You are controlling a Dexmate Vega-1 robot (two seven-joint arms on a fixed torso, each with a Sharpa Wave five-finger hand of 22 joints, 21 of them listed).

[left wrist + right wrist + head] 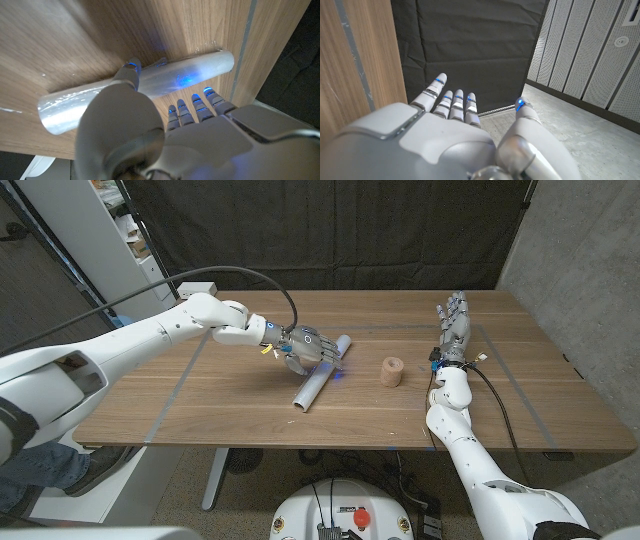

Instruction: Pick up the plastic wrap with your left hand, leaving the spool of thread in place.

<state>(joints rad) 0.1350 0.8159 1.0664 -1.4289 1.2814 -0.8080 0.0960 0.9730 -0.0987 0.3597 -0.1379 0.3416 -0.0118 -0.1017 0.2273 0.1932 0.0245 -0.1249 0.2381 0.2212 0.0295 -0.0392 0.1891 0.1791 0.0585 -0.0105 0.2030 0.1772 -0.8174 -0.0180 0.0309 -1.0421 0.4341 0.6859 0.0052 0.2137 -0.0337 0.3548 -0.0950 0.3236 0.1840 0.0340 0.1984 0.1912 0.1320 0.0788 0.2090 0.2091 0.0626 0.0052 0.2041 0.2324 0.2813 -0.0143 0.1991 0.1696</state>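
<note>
The left hand (306, 347) is right over the plastic wrap (320, 376), near the middle of the table (520, 395). It is at the reaching step, just before the grab. In the left wrist view the thumb (131, 71) sits on one side of the roll and the other fingers (200, 102) on the other side, spread apart. They are not closed on the roll yet, and I cannot tell if they touch it. The hand holds nothing.

Next, I think the hand needs to come down a little, close its fingers round the roll and lift it straight up. The roll is round and could slide or turn away, so the squeeze should be even on both sides.

The plastic wrap is a long, thin tube. It looks smooth, shiny and silvery, with clear film wound round it. It lies slanted, with one end toward the front edge of the table and the other toward the back.

The spool of thread (391, 371) is a short, fat roll, tan and a bit rough. It stands just beside the wrap, on the side toward the right edge, not touching it. The lift should keep away from it.

The right hand (453, 328) waits near the right edge, fingers straight and apart, holding nothing. The table is brown wood with lines of grain.
</note>
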